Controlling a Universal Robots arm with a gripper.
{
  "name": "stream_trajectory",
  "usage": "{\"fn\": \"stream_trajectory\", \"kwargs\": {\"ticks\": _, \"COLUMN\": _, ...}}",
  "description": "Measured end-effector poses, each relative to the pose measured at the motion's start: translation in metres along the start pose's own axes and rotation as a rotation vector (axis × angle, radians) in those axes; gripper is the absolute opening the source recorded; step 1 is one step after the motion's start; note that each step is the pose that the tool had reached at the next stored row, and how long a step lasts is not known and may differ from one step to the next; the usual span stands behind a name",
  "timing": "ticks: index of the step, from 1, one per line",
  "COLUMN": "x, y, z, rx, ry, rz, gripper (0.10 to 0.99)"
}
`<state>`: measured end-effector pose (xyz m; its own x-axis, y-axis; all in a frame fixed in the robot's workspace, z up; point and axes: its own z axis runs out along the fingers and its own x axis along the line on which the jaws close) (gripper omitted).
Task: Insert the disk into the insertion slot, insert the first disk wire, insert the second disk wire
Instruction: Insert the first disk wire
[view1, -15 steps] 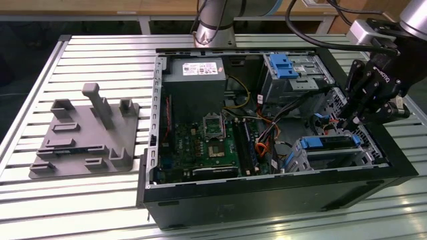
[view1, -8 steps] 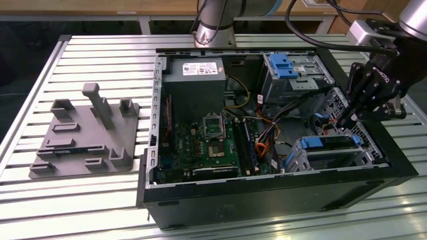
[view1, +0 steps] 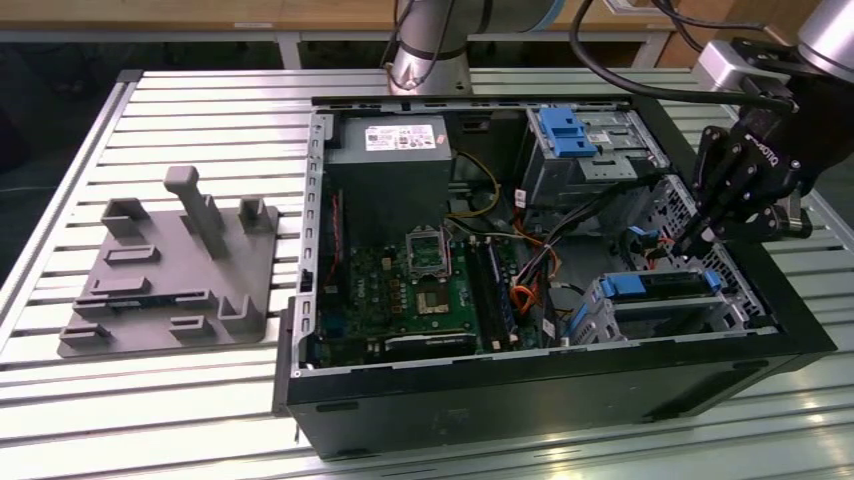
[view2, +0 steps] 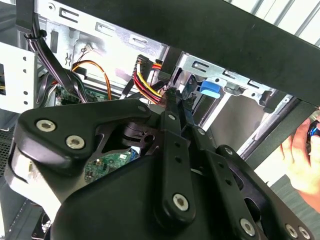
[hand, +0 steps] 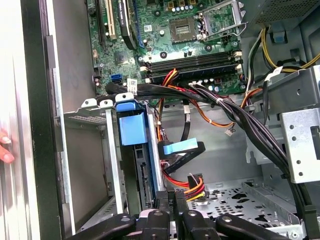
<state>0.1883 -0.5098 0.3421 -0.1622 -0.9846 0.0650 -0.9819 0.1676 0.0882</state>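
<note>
Gripper (hand: 172, 194), fingers pressed together near the red-and-yellow disk wire (hand: 192, 189), just beside the insertion slot (hand: 111, 165). Disk (hand: 132, 127), blue carrier rail showing, lodged inside that slot. Person's hand (view2: 302, 155) near the slot's outer side.

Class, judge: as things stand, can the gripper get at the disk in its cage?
Probably yes. The case lies open, and the gripper hangs inside right beside the disk; red and yellow wires lie close by.

Overhead light glares off the slatted table (view1: 160, 410) in the exterior view; the black gripper (view2: 172, 96) looms shadowed in the second wrist view.
</note>
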Motion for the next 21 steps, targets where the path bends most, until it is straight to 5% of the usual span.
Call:
{"fn": "stream_trajectory", "kwargs": {"ticks": 12, "x": 0.0005, "y": 0.0059, "z": 0.0006, "rx": 0.017, "ry": 0.0032, "rz": -0.017, "gripper": 0.165}}
{"fn": "stream_trajectory", "kwargs": {"ticks": 21, "x": 0.0007, "y": 0.0066, "z": 0.0006, "rx": 0.026, "ry": 0.0143, "rz": -0.152, "gripper": 0.165}}
